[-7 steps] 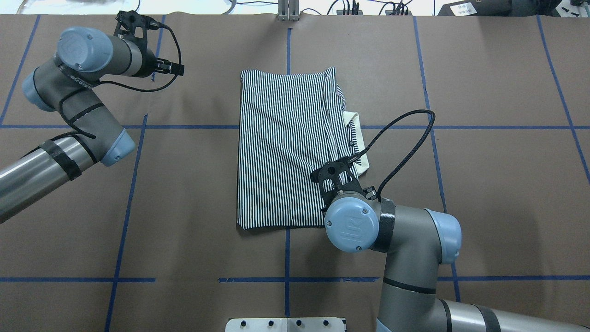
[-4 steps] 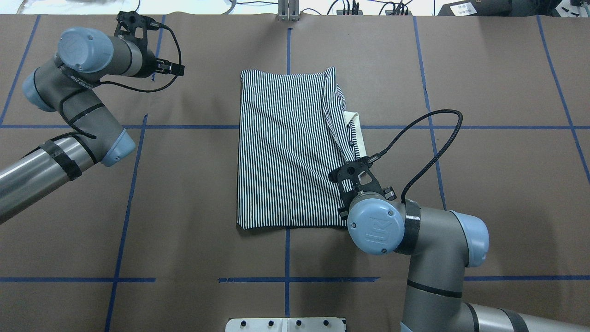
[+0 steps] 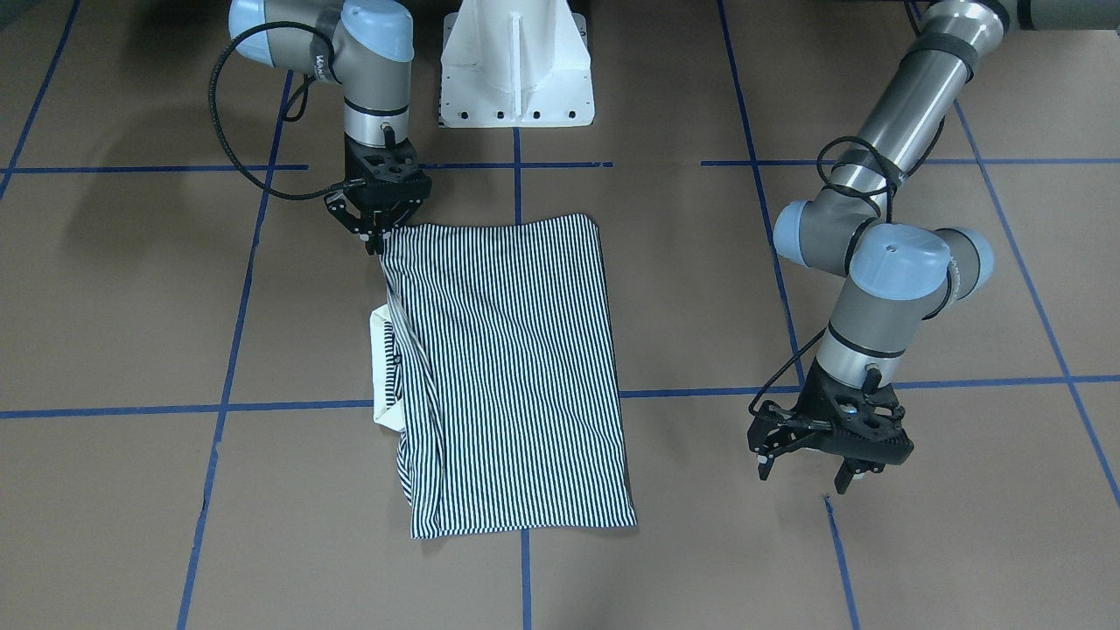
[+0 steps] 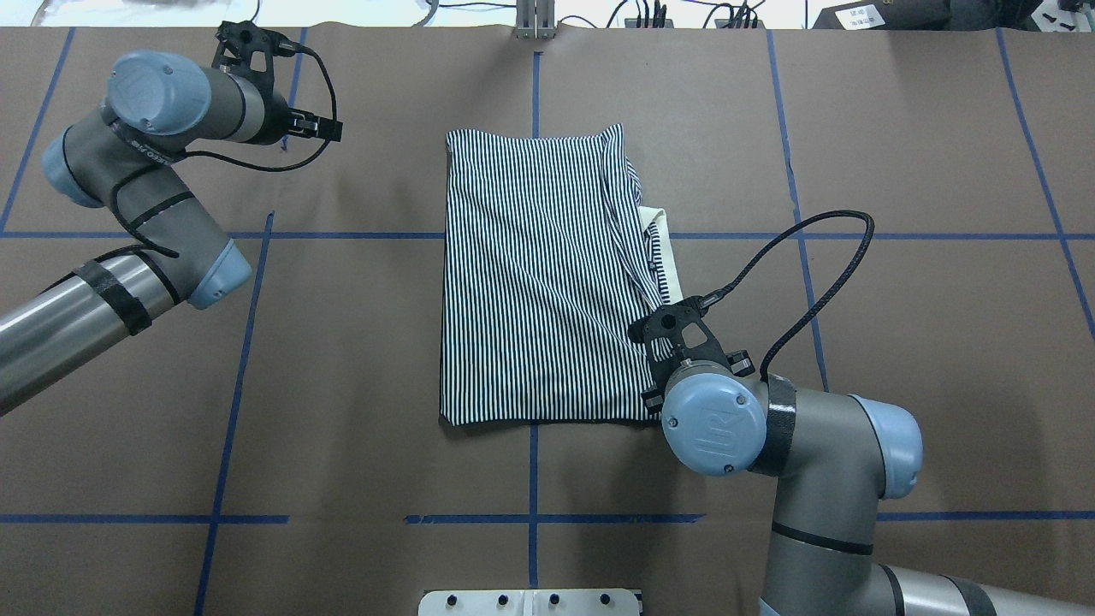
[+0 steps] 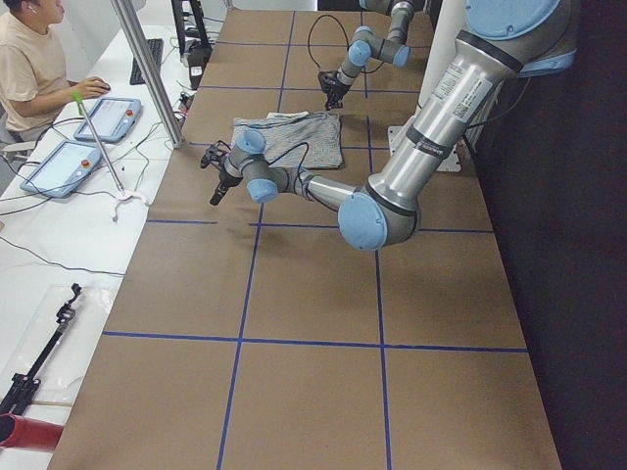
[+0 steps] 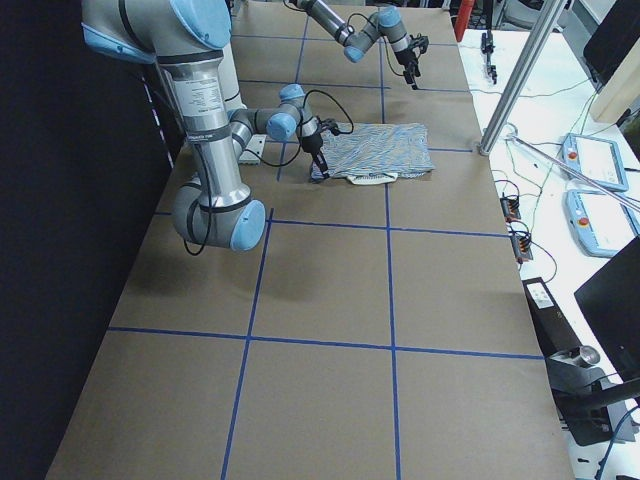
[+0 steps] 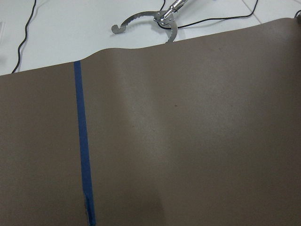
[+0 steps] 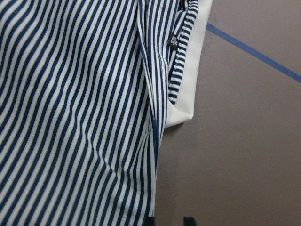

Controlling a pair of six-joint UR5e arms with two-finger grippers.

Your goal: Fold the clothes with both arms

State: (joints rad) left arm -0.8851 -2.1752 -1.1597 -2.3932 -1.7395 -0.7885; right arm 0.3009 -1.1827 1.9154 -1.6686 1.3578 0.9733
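Jaws of right gripper (image 3: 378, 234) sit almost together at polo shirt (image 3: 516, 367) corner; whether they pinch its hem I cannot tell. Shirt spreads away over desk (image 3: 700, 542), likely limp and light, best taken by corners. Left gripper (image 3: 829, 455) hangs splayed, empty, well apart

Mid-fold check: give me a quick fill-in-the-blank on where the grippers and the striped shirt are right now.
1. The right gripper is at a ___ of the striped shirt, on the side nearest the robot's base.
2. The left gripper is apart from the shirt, its jaws ___.
3. The cream collar pokes out on the side of the robot's ___ arm.
4. The tape lines on the table are ___.

Missing words: corner; open; right; blue.
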